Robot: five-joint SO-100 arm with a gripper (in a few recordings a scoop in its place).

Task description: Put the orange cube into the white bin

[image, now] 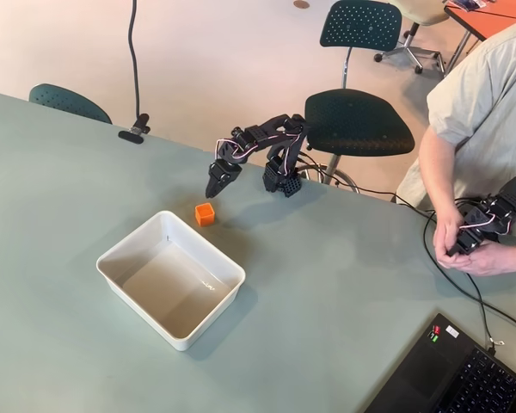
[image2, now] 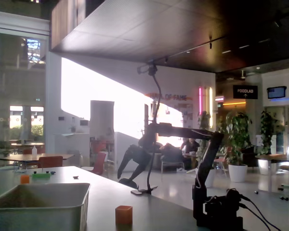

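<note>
The orange cube (image: 205,214) sits on the grey-green table just beyond the far corner of the white bin (image: 138,238), a little apart from its rim. In the fixed view the orange cube (image2: 124,215) stands in front, to the right of the white bin (image2: 38,208). My black gripper (image: 212,191) points down and hovers just behind and above the cube, not touching it. In the fixed view the gripper (image2: 123,172) is a dark silhouette against bright light, so its jaws cannot be read. The bin is empty.
A laptop (image: 464,379) lies at the bottom right corner, with cables (image: 432,254) running across the table to it. A person's hands (image: 464,249) are at the right edge. A clamp with a thin pole (image: 134,132) grips the far table edge.
</note>
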